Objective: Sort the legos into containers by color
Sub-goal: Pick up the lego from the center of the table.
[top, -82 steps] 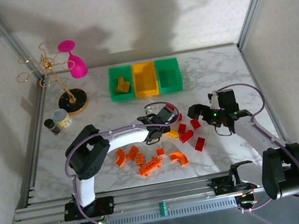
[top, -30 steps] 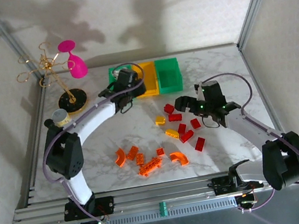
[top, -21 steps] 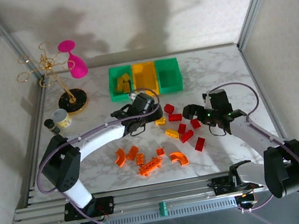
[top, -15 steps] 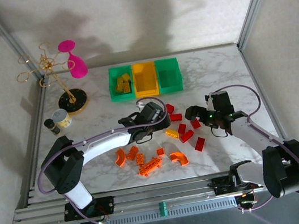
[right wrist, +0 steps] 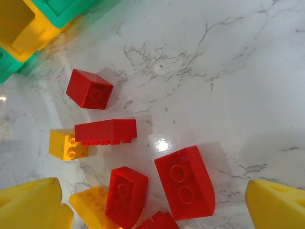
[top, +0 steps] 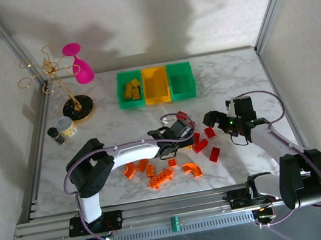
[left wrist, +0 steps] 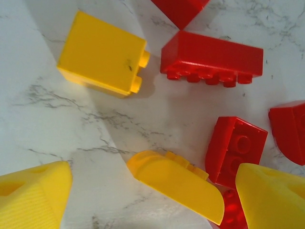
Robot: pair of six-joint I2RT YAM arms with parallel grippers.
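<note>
Now your left green bin (top: 132, 104) has gained a yellow brick, and your left tool (left wrist: 152, 195) is back over the pile. It sits spread open astride the curved yellow lego (left wrist: 176, 183) on the desk (left wrist: 95, 129), so yellow looks nearly sorted. Your right tool (right wrist: 152, 200) hangs wide open above the red legos (right wrist: 185, 182), gripping nothing.
</note>
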